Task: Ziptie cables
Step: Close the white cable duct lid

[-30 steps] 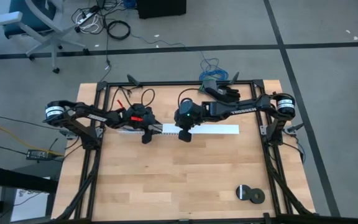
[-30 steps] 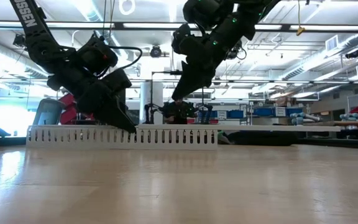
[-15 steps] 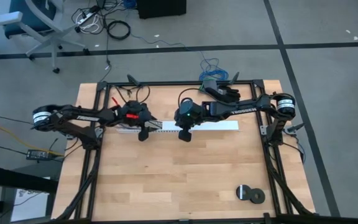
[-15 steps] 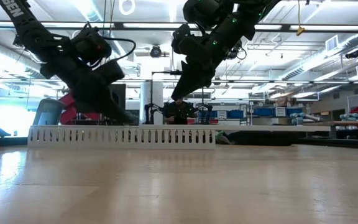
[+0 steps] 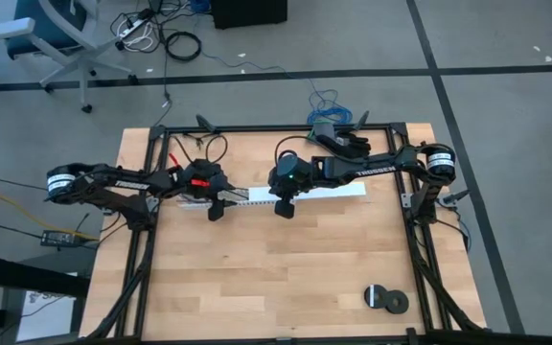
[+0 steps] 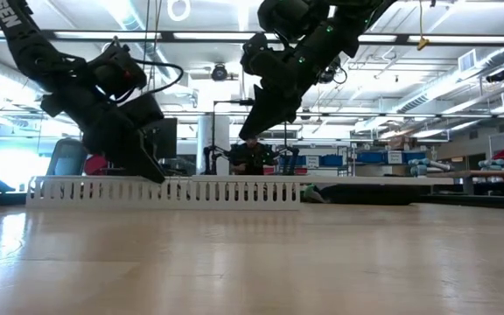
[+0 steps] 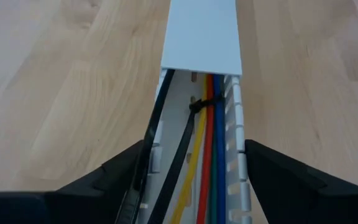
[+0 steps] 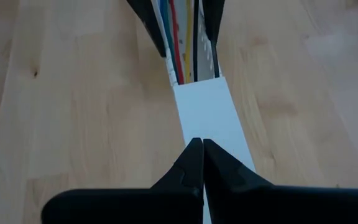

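Dark left gripper (image 7: 194,186) spread wide, straddling white slotted channel (image 7: 202,37), holding nothing; cables (image 7: 211,143) inside it, one ziptie (image 7: 199,104) already cinched. Right gripper (image 8: 197,163) pinched shut, empty, above channel's lid (image 8: 211,118). Tying step seemingly underway; next: loose ziptie (image 7: 179,155) needs grasping.

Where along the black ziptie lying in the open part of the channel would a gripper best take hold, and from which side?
Probably the ziptie free tail, the long strip beside the yellow wire, short of its knot around the cables. Come from above: the white channel slotted walls close both sides, and the lid covers what lies beyond. The left gripper straddles the channel, jaws open.
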You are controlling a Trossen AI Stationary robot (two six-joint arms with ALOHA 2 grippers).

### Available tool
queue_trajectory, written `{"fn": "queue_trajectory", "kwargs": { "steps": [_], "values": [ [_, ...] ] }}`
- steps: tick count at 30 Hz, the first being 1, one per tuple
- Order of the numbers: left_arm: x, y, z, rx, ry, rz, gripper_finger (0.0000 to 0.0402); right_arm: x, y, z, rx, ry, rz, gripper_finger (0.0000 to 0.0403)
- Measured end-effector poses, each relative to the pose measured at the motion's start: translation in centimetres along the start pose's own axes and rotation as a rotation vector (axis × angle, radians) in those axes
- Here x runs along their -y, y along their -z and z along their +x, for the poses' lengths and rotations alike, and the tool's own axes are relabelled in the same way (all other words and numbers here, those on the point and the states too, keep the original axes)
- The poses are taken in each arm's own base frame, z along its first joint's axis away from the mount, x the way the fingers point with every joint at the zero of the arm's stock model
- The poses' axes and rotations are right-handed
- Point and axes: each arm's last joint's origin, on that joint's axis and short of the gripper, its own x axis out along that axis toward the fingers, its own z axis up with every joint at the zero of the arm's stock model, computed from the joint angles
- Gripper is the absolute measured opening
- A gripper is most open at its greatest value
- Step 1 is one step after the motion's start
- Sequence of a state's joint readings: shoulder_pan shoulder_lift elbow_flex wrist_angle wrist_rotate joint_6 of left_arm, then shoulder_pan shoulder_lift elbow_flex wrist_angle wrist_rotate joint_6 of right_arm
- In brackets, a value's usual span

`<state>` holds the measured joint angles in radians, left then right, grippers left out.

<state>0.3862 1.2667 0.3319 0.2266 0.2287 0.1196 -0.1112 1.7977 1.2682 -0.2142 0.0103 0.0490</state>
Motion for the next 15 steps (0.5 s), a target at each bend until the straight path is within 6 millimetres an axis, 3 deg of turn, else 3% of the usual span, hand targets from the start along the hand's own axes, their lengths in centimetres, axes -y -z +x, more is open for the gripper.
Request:
{"fn": "queue_trajectory", "kwargs": {
  "steps": [7, 15],
  "values": [
    [-0.01, 0.31, 0.02, -0.006, -0.013, 0.002, 0.0266, -0.01, -0.18, 0.02, 0.019, -0.003, 0.001, 0.0],
    [-0.03, 0.28, 0.03, -0.002, -0.019, 0.007, 0.0199, 0.36, -0.21, 0.02, 0.022, 0.001, 0.011, 0.0]
  ]
}}
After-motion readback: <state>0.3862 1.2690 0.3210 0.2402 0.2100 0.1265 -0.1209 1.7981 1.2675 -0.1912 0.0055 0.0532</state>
